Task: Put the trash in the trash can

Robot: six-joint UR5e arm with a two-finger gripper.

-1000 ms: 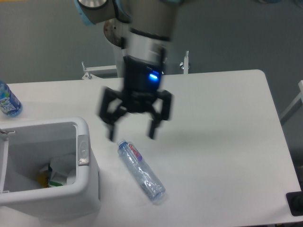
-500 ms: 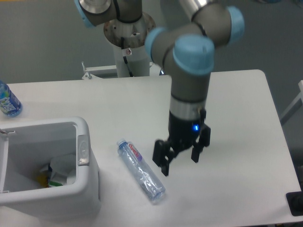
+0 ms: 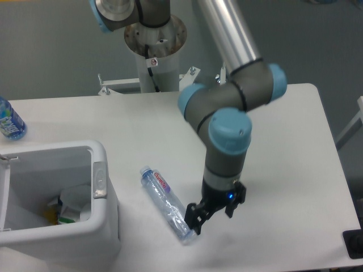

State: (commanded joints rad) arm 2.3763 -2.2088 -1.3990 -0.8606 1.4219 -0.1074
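1. Coming down over the table, the gripper hangs at the base end of the clear plastic bottle, with its fingers spread and nothing between them — one fingertip lines up with the bottle's end in the image, though I cannot tell whether there is contact.

2. That bottle lies on its side, its capped end at about 11 o'clock and its base at about 5 o'clock, just beside the trash can, which sits at 9 o'clock from it.

3. Inside the can a white crumpled scrap with green print is visible among a few other pieces, so that part of the job looks done.

4. What is left, by my reading, is the bottle — grasp, lift, carry toward 9 o'clock, and drop over the rim.

5. An upright bottle with a blue label stands well apart at the 10 o'clock edge of the table and seems no part of this.
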